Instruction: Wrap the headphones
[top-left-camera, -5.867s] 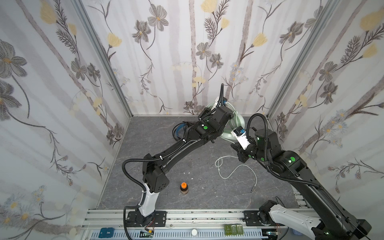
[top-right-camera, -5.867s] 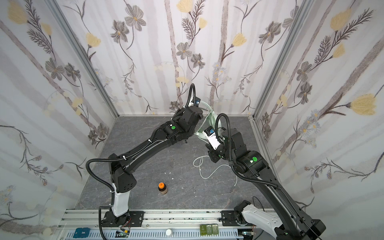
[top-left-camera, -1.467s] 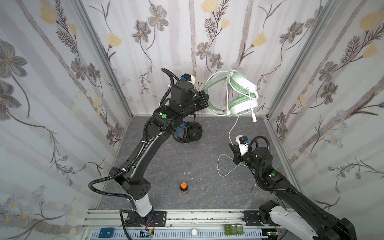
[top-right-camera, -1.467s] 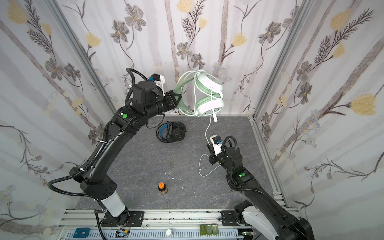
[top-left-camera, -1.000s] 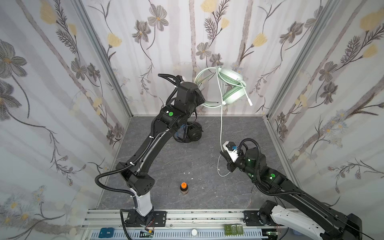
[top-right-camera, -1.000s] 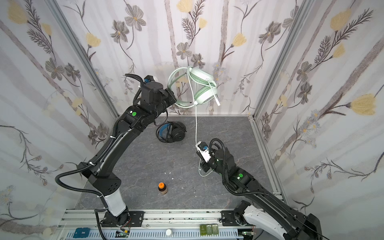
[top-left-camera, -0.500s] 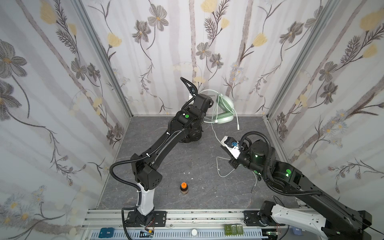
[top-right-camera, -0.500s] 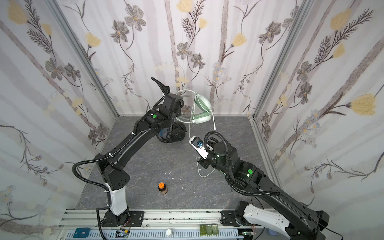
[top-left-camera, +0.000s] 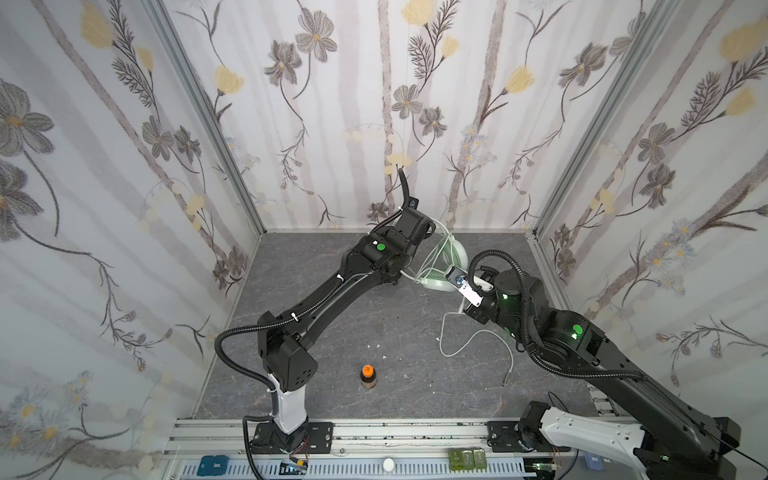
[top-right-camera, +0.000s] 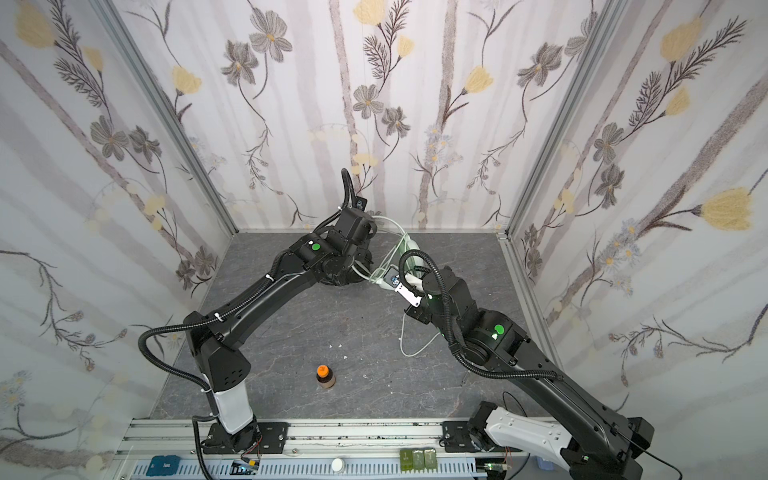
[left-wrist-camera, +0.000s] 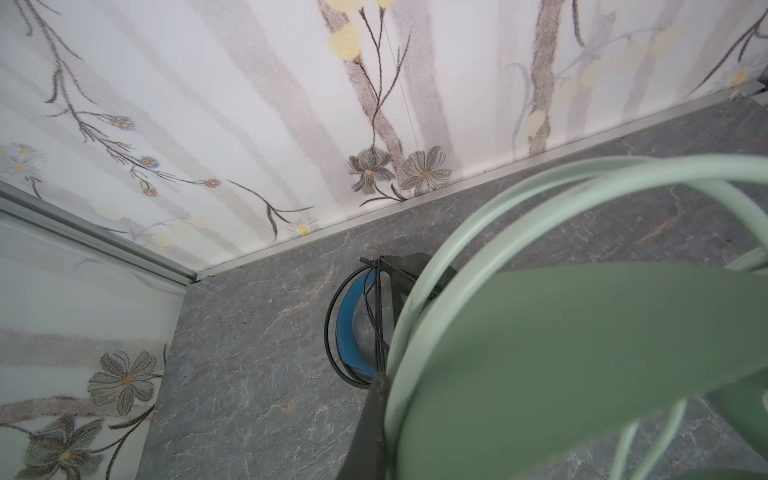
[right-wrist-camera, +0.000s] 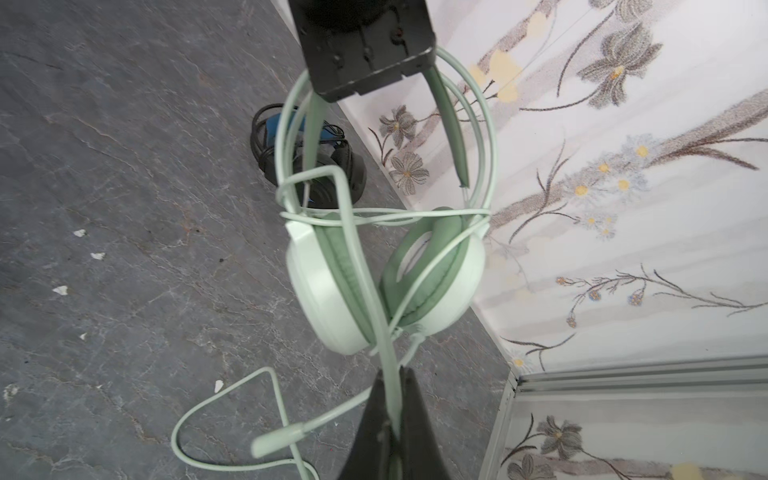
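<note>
By the back wall (top-left-camera: 374, 124), mint headset (right-wrist-camera: 328, 299) hangs lower than before.

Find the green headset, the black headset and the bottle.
green headset (right-wrist-camera: 311, 291): right wrist view, pale ear cup.
black headset (left-wrist-camera: 345, 332): left wrist view, blue inner headband.
bottle (top-left-camera: 367, 369): in a top view, orange cap.

Both top views look steeply down from high above the front rail (top-left-camera: 374, 432), sharing nearly the whole floor (top-left-camera: 395, 324); the left wrist view sits hard against the mint green headset (left-wrist-camera: 582, 353), facing a back corner; the right wrist view — farther off — frames it nearly whole; both catch the black headset (left-wrist-camera: 347, 328).
</note>
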